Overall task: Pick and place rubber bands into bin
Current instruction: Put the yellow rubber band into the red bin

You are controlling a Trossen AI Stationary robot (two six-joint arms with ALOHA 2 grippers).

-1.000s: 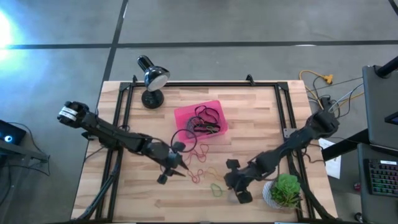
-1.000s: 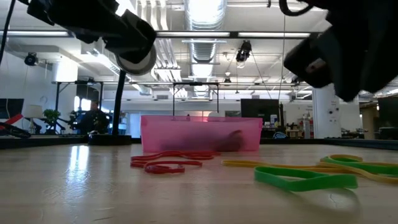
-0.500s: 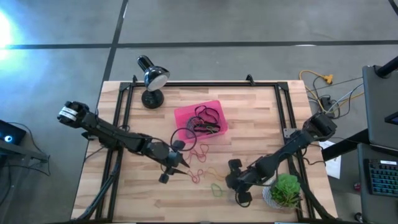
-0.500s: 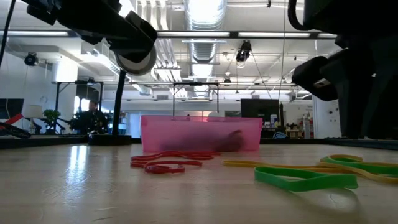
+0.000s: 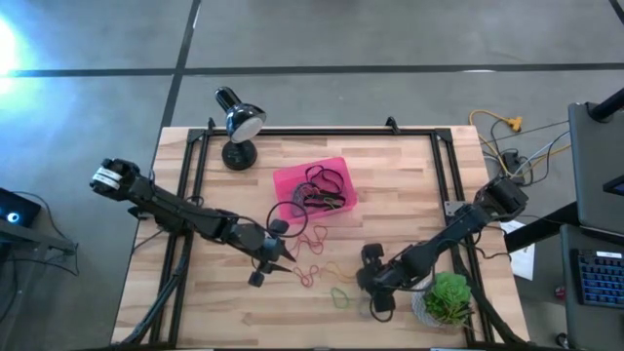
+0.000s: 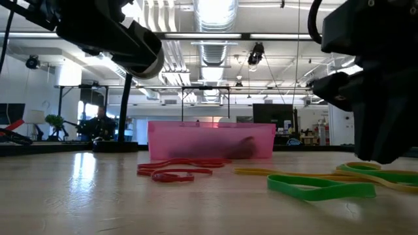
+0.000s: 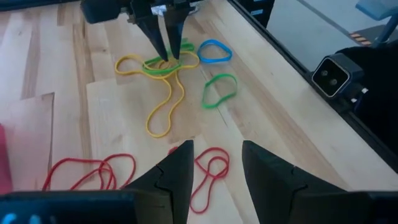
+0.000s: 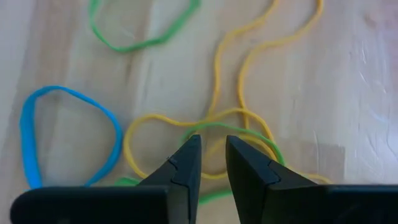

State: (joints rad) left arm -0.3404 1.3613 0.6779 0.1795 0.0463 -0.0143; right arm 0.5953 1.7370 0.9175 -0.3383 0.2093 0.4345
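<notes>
The pink bin (image 5: 289,179) stands mid-table with several dark rubber bands in it; it also shows in the low view (image 6: 209,140). Loose rubber bands lie on the wood: red ones (image 7: 208,169), a long yellow one (image 7: 163,99), green ones (image 7: 219,90) and a blue one (image 8: 62,134). My right gripper (image 8: 211,152) points steeply down, open by a narrow gap, its tips (image 7: 165,56) over the spot where a yellow and a green band overlap (image 8: 249,134). My left gripper (image 7: 216,163) hovers open above the red bands, with nothing between its fingers. My right gripper comes from above with its fingertips (image 7: 174,53) at the overlapping yellow and green bands (image 7: 163,65), which lie flat on the table. Whether the tips touch them I cannot tell.
A black desk lamp (image 5: 239,125) stands at the far left and a potted plant (image 5: 447,298) at the near right, close to my right arm. Black rails (image 5: 195,166) run along the table's sides. Bare wood lies near the front edge (image 5: 244,322).
My right gripper has come down toward the yellow and green bands and tipped more steeply downward, shifting slightly toward the table's middle. The bands and the bin lie as before.
</notes>
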